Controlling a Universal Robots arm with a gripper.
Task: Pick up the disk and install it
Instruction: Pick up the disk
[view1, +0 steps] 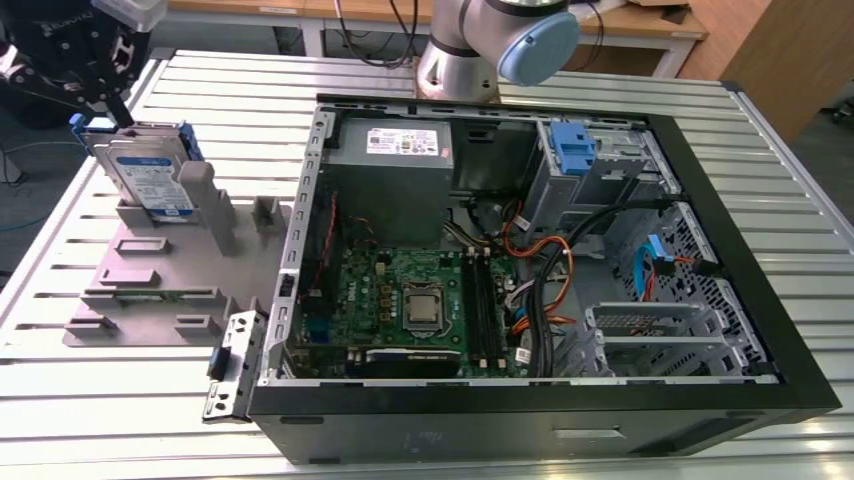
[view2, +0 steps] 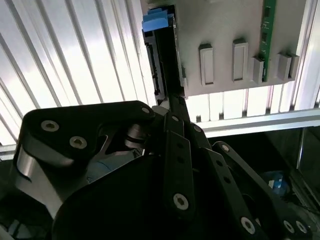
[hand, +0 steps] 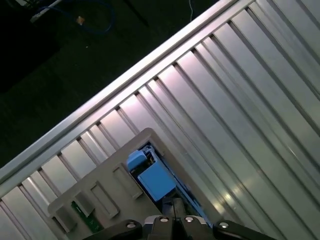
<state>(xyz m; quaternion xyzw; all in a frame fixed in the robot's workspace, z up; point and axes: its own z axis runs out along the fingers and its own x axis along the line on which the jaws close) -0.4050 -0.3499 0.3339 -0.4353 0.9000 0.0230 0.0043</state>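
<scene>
The flat, rectangular silver-metal disk (view1: 150, 178) carries a white-and-blue label whose print is too small to read. Blue plastic rails edge it. It stands upright in a slotted, matte grey holder (view1: 147, 270), directly beneath the jaws. The black, jointed gripper (view1: 120, 115) points straight down from its arm, tip at the disk's top edge. Whether the jaws pinch that edge cannot be told. The open black metal computer case (view1: 534, 425) lies well apart from them on the ribbed aluminium table (view1: 80, 400).

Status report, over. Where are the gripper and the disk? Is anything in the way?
Gripper at top edge of the disk. It stands upright in the grey holder, outside the open computer case. Nothing seen blocking.
</scene>
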